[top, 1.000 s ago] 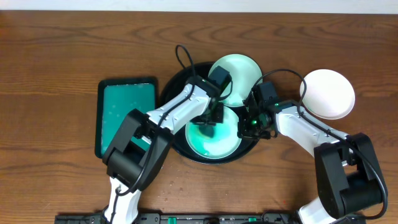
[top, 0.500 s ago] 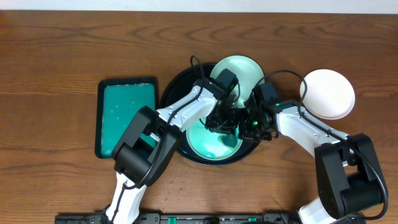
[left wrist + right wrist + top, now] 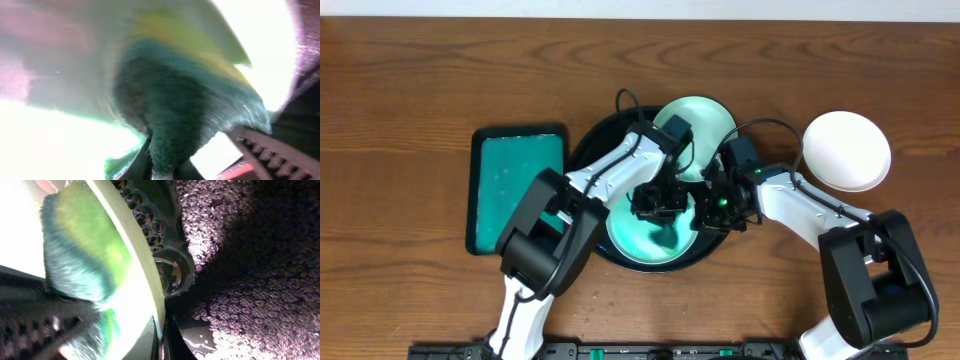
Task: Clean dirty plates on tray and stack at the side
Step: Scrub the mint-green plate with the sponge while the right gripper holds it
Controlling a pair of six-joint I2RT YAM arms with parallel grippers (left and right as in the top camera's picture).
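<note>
On the tray at mid-counter, the left end effector is clamped on a green sponge pressed to the smeared mint plate. The right end effector pinches that plate's right rim. Crowding behind lies a second mint plate; the white plate sits toward the right edge, the sponge tray left

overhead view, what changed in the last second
The left tool, shut on the sponge, swept right across the smeared mint plate, then came back left. The black tray and the green sponge tray slid slightly left. The right tool stayed clamped on that plate's rim. The second mint plate barely moved and the white plate stayed put.
</note>
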